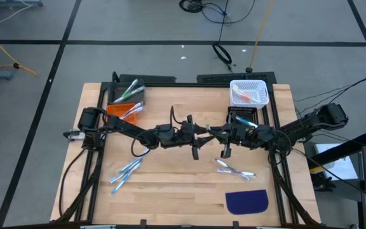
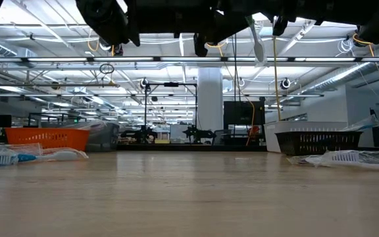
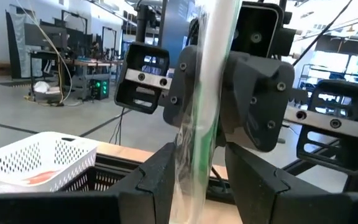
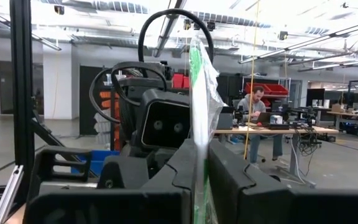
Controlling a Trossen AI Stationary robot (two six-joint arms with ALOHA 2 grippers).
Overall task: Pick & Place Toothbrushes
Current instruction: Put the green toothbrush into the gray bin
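Mid-handover: left gripper (image 3: pixel 194 180) and right gripper (image 4: pixel 199 180) both clamp wrapped toothbrush (image 4: pixel 199 93). Several binned (image 1: pixel 249 95); loose ones (image 1: pixel 124 172) below grippers remain.

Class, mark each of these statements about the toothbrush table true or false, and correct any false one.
1. Both grippers grip one wrapped green toothbrush above mid-table. True.
2. The white basket is empty. False: it holds pink-accented toothbrushes.
3. A dark blue mat lies at the table's near edge, on the right arm's side. True.
4. The orange bin sits on the right arm's side. False: it sits on the left arm's side.
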